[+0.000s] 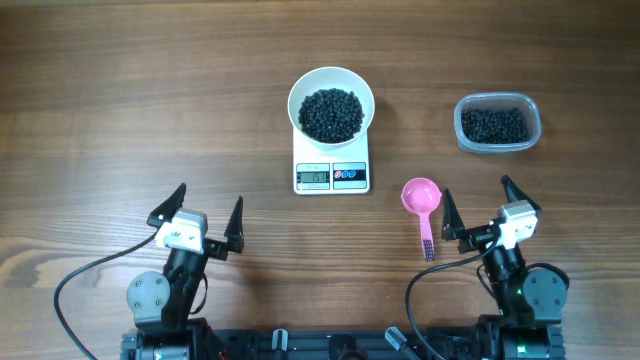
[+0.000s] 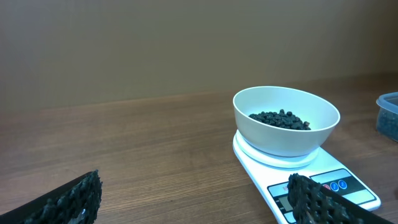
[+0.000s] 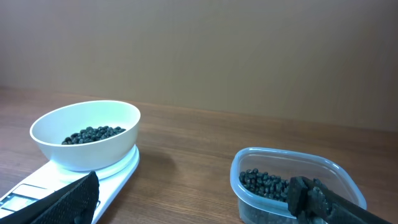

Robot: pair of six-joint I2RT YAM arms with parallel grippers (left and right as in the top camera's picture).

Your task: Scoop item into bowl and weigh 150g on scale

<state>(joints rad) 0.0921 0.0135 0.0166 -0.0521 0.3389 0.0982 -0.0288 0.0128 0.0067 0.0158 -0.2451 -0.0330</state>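
Right gripper [image 1: 477, 187]: wide open, holding nothing, parked close to the near edge of the table [image 1: 100, 100] toward its right corner. Left gripper [image 1: 211, 192]: likewise spread wide and empty, close to the same edge toward the left corner, well apart from bowl, scale and scoop.

Bowl [image 1: 297, 105]: sits squarely on the scale [image 1: 332, 158], about midway between the left and right edges and toward the far edge. Carries a dark heap of beans [image 1: 331, 114] across its bottom, well below the rim. Display on the scale's near end: lit but too small to read, so cannot tell how close to the target weight.

Clear tub [image 1: 498, 148]: stands toward the far right corner, well apart from the bowl, partly filled with more of the same beans.

Pink scoop [image 1: 424, 218]: lies flat on bare wood between scale and right gripper, touching neither. Runs lengthwise from far edge to near edge, cup at the far end just off the scale's near right corner, handle pointing back at the near edge. Sits just left of the right gripper's left finger, far across the table from the left gripper.

Probably a job for the right arm, if topping up: calls for a short shift leftward and a downward tip of the wrist, the open jaws already turned to close across the thin handle rather than along it. From there, tub straight ahead of that arm, bowl ahead and to its left.
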